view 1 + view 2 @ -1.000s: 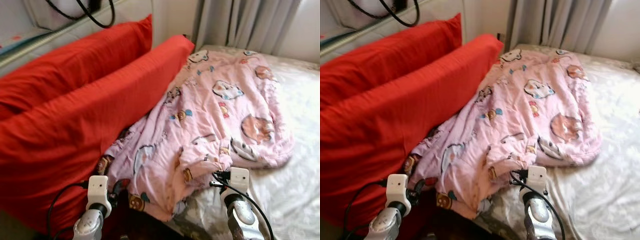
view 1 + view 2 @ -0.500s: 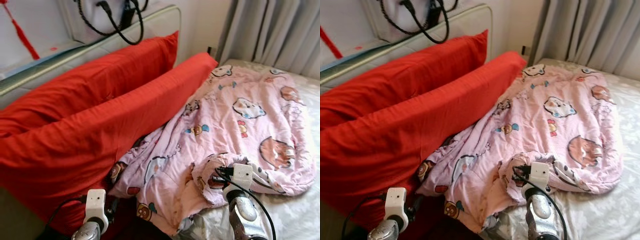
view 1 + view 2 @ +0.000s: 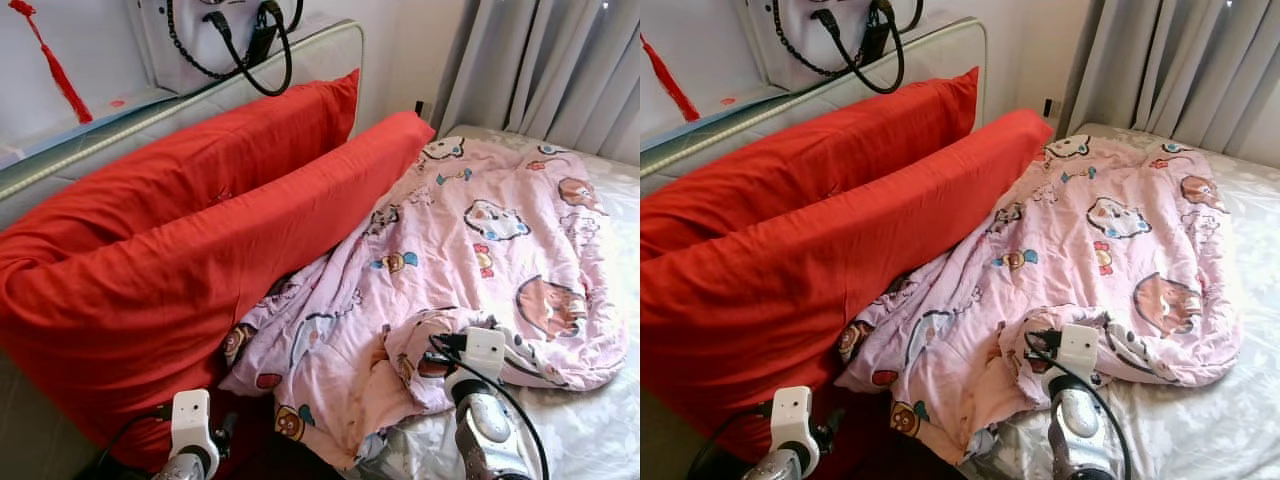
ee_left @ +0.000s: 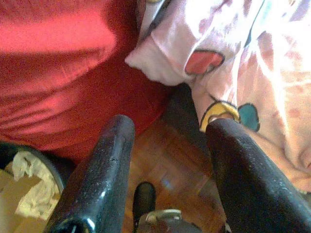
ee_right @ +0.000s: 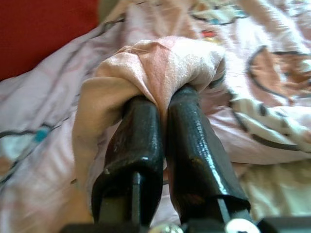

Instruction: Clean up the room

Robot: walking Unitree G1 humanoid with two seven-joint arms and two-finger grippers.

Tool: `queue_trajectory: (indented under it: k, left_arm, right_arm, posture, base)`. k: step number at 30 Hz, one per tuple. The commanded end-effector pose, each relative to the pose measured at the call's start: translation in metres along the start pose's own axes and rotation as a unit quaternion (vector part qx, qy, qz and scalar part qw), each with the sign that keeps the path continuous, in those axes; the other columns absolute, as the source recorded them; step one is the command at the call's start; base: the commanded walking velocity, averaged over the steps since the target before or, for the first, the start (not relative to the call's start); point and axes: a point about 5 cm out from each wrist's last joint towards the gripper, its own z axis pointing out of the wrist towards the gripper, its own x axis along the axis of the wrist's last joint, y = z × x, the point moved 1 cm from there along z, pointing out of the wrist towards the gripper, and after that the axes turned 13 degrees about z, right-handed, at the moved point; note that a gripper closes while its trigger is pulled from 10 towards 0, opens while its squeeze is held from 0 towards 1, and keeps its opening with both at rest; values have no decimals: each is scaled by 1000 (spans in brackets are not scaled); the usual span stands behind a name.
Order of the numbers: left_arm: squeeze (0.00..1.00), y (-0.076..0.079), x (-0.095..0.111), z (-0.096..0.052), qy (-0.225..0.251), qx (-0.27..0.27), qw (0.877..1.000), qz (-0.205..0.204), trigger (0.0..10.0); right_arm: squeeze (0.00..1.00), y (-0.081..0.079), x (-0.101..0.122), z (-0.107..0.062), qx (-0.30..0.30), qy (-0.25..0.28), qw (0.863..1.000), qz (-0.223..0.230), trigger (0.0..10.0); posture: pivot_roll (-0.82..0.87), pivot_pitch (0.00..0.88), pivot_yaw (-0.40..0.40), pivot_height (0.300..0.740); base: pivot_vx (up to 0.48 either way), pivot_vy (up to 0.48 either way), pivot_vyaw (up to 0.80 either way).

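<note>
Blanket (image 3: 450, 270) folds are bunching at the near edge of the bed (image 3: 590, 420), where the right tool (image 5: 163, 121) is pinching a pink fold tight between its closed fingers. Lower left, the left tool (image 4: 167, 145) is hanging spread and empty above the wooden floor (image 4: 170, 170). Beyond, one big folded red cushion is leaning against the headboard (image 3: 200, 90).

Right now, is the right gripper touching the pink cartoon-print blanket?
Touching. In the right wrist view the right gripper has its black fingers pinched shut on a fold of the pink cartoon-print blanket.
</note>
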Motion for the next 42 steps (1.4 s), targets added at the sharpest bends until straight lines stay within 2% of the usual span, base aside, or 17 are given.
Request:
queue_trajectory:
  k: [1, 9, 22, 42]
  left_arm:
    - [0, -7, -6, -2, -13, 11, 1000, 4, 10000]
    - [0, -10, -15, -4, -33, 28, 999, -13, 10000]
    - [0, -5, -18, -4, -51, 22, 998, -8, 10000]
    - [0, -6, -31, -10, -66, 21, 998, -13, 10000]
  right_arm:
    - [0, 5, 1, -1, -14, 8, 1000, 2, 10000]
    - [0, 8, 1, -3, -26, 12, 1000, 0, 10000]
    - [0, 9, 4, -2, -34, 24, 999, 1, 10000]
    - [0, 11, 7, -2, -46, 35, 998, -1, 10000]
  posture:
    - [116, 58, 6, 740]
    - [119, 66, 6, 740]
    - [117, 71, 7, 740]
    - [118, 70, 7, 740]
  base:
    - [0, 0, 0]
    - [0, 0, 0]
    - [0, 0, 0]
    - [-171, 0, 0]
